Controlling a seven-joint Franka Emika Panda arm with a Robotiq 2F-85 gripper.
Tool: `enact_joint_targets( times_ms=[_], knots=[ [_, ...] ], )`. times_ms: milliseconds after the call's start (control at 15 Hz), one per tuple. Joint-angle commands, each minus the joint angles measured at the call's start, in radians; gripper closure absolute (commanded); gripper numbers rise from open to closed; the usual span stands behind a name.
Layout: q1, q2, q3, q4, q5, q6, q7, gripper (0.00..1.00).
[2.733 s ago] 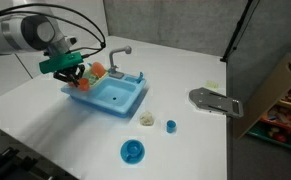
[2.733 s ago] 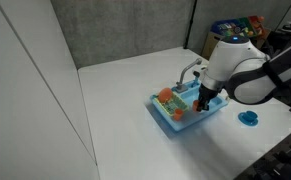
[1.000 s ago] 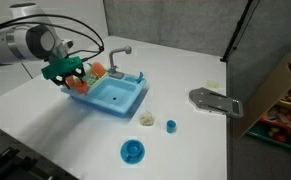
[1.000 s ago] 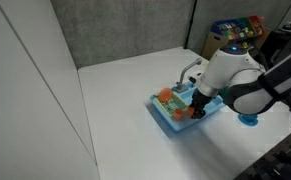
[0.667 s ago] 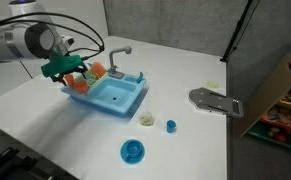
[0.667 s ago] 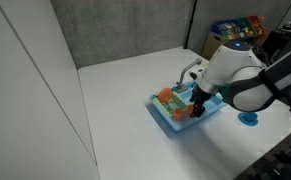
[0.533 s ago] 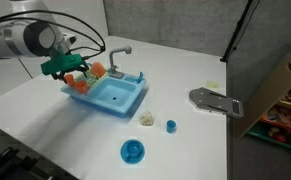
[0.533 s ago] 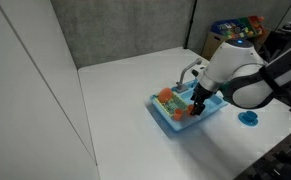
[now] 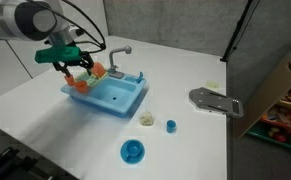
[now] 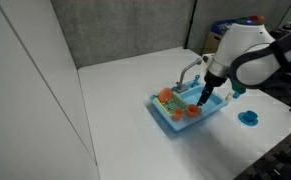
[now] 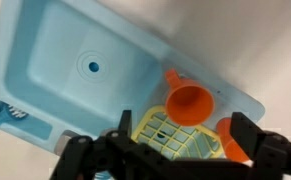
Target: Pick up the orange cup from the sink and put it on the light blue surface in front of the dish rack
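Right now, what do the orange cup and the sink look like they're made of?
Orange cup: apparently moulded plastic, uniform orange, smooth with a slight sheen. Sink: likely plastic too, one even light blue, rounded basin corners and a moulded drain ring, fairly matte. The look alone cannot confirm either.

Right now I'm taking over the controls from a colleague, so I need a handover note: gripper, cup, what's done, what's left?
Gripper: open, empty, hanging above the dish rack end of the sink.
Orange cup: out of the basin, sitting on the light blue surface by the rack.
Done: pick and place, as far as the views show.
Left: back the arm away.
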Motion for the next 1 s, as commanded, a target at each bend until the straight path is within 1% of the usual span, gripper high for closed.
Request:
enact_joint_targets(
  times_ms=[0, 267, 667, 933],
  knots=[
    [0.009, -0.096, -0.036, -0.016, 0.036, -0.157, 0.1, 0.0],
    [0.001, -0.18, -0.067, -0.022, 0.064, -0.341, 0.17, 0.0],
    [-0.023, -0.322, -0.11, -0.034, 0.15, -0.587, 0.17, 0.0],
    [-0.034, -0.419, -0.135, -0.03, 0.137, -0.748, 0.196, 0.0]
  ],
)
